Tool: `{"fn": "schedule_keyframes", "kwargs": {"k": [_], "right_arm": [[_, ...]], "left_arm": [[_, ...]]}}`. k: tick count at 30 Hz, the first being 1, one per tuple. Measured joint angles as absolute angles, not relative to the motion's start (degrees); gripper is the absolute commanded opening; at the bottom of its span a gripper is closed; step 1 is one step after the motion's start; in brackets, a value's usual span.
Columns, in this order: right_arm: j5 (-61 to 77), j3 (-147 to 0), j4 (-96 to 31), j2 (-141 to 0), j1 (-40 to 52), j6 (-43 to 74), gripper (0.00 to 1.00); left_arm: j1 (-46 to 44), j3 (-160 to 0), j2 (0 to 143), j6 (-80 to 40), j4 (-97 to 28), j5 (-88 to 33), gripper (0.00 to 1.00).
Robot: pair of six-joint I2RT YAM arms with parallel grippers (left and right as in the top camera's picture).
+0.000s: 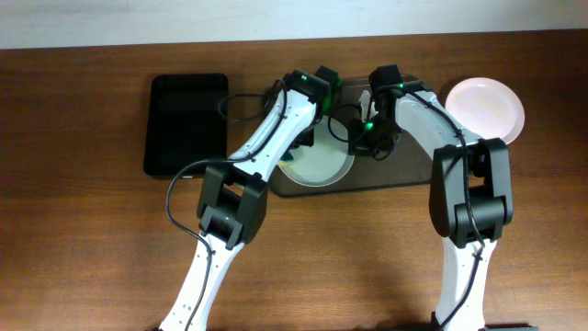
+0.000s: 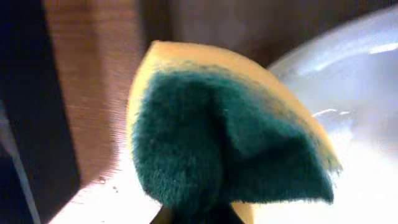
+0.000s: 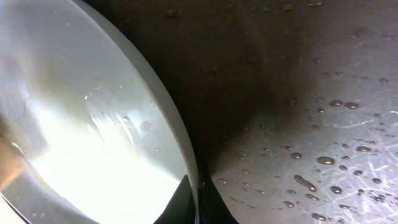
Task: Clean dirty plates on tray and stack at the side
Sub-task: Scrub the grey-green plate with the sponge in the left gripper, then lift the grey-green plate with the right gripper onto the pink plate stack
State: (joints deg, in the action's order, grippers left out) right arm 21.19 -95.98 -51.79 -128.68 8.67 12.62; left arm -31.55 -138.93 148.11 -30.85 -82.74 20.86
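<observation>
Well out to the left of the left pincer (image 1: pixel 303 145), a glossy black tray (image 1: pixel 186 124) lies flat on the wooden bench (image 1: pixel 92 239). The left pincer is clenched on a sponge (image 2: pixel 217 143), yellow with a dark green scouring face. The sponge is bunched where it is pinched, and its green side faces the wrist camera. Directly beneath and just right of this pincer sits a white, faintly greenish plate (image 1: pixel 322 170), and the sponge hangs over its left rim. Whether the sponge actually touches the plate cannot be told.

That plate rests on the left part of the brown-grey tray (image 1: pixel 404 170). The tray's bare floor runs from under the left pincer to beyond the right one and is dotted with water drops in the right wrist view.

The right pincer (image 3: pixel 194 208) is at the plate's right edge. Its dark fingertips straddle the rim, one inside and one outside, and it appears clamped on that rim.

Further right of the right pincer, off the tray and near the bench's far edge, a second plate (image 1: pixel 485 108) lies alone, white with a slight pink cast.
</observation>
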Motion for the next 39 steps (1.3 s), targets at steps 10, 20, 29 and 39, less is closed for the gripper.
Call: {"fn": "schedule_keyframes", "kwargs": {"k": [10,20,29,39], "right_arm": [[21.1,-96.0,-51.8,-128.7,8.6,12.6,0.04],[21.1,-96.0,-51.9,-128.7,8.6,12.6,0.04],[21.1,-96.3,-53.5,-128.7,8.6,12.6,0.04],[17.0,-102.5,-59.2,-129.6,8.3,11.8,0.04]], "left_arm": [[-30.1,-143.9,148.1,-28.7,-78.4,-6.6,0.00],[-31.7,-131.6,146.6,-28.3,-73.8,-6.1,0.00],[-32.5,-131.2,145.9,-28.3,-77.6,17.8,0.00],[-27.7,-149.3,146.9,-28.2,-86.1,23.0,0.00]]}}
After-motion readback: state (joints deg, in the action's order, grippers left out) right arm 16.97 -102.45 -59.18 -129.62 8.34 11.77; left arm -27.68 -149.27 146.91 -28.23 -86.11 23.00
